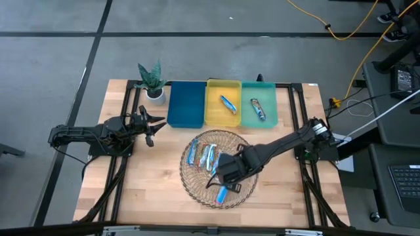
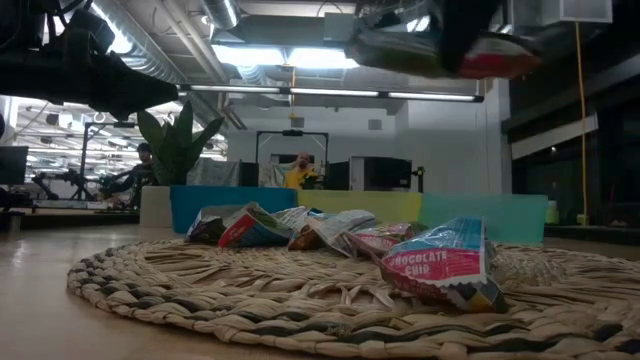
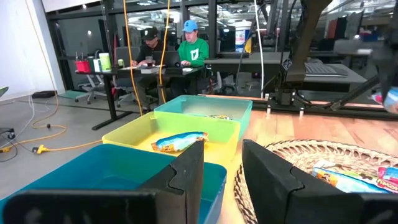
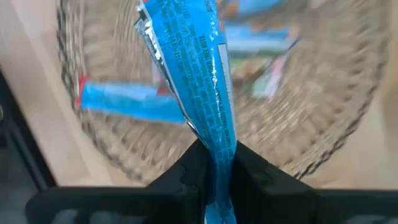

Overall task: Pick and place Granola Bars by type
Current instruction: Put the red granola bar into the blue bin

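Room: we see an open workshop with a grey floor and yellow cables around the light wooden table (image 1: 151, 183); two people sit at a desk well beyond its far edge.
Trays: we find a blue plastic tray (image 1: 186, 103), a yellow plastic tray (image 1: 211, 111) and a green plastic tray (image 1: 270, 108) in a row along the table's far edge; yellow and green each hold one wrapped bar.
Basket: we see the round woven wicker basket (image 1: 197, 180) near the table's middle, with several shiny blue and silver granola bars (image 1: 202, 156) lying flat in it.
Right gripper: our right gripper (image 4: 216, 163) hangs above the basket's right side, jaws pinched shut on one blue wrapped bar (image 4: 193, 65).
Held bar: we see its long axis run straight out from the jaws, free end pointing away from the wrist, clear of the basket.
Key relation: we judge the trays lie toward the far edge from the held bar, so the right arm carries it.
Left gripper: our left gripper (image 3: 222, 171) waits by the blue tray's left side, jaws slightly apart, holding nothing.
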Robot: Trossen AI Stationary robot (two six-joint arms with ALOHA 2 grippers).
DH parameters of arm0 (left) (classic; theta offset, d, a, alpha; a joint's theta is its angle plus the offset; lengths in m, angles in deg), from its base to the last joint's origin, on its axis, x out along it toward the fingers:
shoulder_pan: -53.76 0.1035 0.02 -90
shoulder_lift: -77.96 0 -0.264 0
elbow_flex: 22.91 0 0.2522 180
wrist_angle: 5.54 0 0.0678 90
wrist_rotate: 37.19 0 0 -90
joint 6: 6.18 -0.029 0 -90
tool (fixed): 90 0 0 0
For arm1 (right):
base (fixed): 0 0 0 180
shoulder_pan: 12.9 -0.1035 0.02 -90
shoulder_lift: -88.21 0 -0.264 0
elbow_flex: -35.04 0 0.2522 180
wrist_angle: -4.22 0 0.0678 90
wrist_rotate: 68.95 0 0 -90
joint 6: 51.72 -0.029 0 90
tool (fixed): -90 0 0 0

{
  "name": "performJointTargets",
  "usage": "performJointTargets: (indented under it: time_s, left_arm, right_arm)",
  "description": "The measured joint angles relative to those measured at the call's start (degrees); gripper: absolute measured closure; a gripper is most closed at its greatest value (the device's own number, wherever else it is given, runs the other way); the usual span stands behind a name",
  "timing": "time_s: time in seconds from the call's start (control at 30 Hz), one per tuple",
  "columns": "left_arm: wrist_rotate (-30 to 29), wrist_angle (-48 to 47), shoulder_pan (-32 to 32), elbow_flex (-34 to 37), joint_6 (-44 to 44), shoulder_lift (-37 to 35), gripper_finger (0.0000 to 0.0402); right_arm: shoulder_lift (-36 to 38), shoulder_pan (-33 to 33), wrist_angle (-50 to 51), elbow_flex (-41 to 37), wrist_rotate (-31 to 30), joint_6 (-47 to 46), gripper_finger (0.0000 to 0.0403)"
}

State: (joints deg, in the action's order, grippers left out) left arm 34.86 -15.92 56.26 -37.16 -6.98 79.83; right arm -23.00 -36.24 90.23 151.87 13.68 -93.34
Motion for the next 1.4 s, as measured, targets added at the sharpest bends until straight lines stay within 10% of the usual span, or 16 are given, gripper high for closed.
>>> performJointTargets:
  time_s: [0.67, 1.4]
  left_arm:
    - [0.0, 1.4, 0.0, 0.0, 11.5, 0.0, 0.0297]
    - [-8.5, 2.9, 0.0, 0.0, 40.8, 0.0, 0.0297]
  right_arm:
    - [3.2, 14.2, -16.3, -0.1, -6.4, 22.6, 0.0350]
    - [3.1, 32.2, -43.0, -7.0, 15.4, 47.8, 0.0350]
